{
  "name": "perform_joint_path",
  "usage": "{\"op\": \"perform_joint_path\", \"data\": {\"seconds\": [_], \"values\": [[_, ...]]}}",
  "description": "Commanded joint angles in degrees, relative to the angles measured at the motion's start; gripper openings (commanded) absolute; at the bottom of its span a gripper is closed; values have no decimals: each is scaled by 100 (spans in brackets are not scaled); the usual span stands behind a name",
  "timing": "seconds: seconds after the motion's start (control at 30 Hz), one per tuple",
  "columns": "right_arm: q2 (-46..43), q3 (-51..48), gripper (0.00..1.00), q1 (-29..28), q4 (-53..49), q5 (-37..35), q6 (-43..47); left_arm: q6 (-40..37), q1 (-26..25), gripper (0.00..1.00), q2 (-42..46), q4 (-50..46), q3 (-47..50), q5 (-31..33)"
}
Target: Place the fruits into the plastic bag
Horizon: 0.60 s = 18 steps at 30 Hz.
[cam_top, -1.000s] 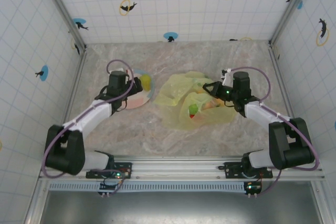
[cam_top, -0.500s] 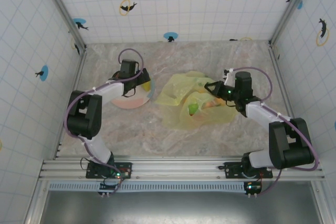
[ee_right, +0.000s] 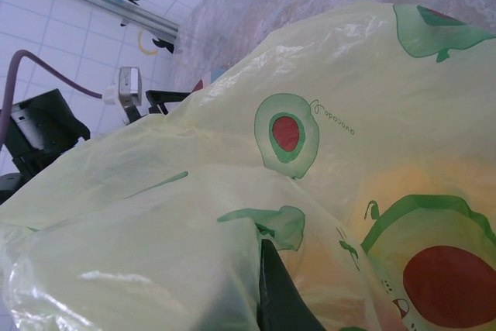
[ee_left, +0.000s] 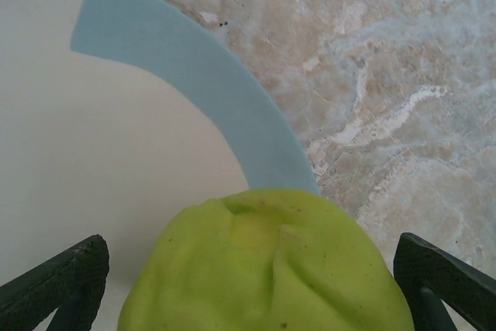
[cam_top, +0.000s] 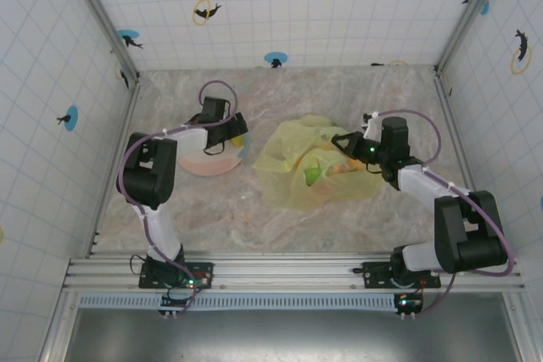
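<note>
Left wrist view: our left gripper (ee_left: 248, 288), fingers released, now straddles the green fruit (ee_left: 263, 261) at the plate (ee_left: 116, 153) rim. We judge closure next. Right gripper (cam_top: 344, 145) stays clenched on the plastic bag (cam_top: 287, 148).

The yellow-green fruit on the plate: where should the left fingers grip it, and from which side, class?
Probably across its wide rounded middle, coming from above: the yellow-green fruit sits on the plate, bulging sides bare, and the left gripper's open fingers flank it.

Top external: high, behind the arm bases (cam_top: 174, 273), looking down. Left wrist: very close, facing the plate (ee_left: 178, 91) beyond its fingertips (ee_left: 58, 277). Right wrist: close against the plastic bag (ee_right: 349, 60). Both objects also appear from above.
</note>
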State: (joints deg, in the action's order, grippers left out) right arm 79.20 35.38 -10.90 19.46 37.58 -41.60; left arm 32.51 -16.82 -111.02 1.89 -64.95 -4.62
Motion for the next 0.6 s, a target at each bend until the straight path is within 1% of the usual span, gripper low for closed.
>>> {"op": "perform_joint_path", "data": {"seconds": [0.0,0.33,0.5,0.57], "values": [[8,-129,0,41,215,54,-31,101,38,91,-131,132,-167,-241],[-27,-158,0,52,195,56,-27,37,65,76,-12,112,-109,-231],[-58,-158,0,52,178,53,-30,-4,67,71,466,140,187,-153],[-62,-161,0,53,164,43,-30,13,67,70,846,207,452,-228]]}}
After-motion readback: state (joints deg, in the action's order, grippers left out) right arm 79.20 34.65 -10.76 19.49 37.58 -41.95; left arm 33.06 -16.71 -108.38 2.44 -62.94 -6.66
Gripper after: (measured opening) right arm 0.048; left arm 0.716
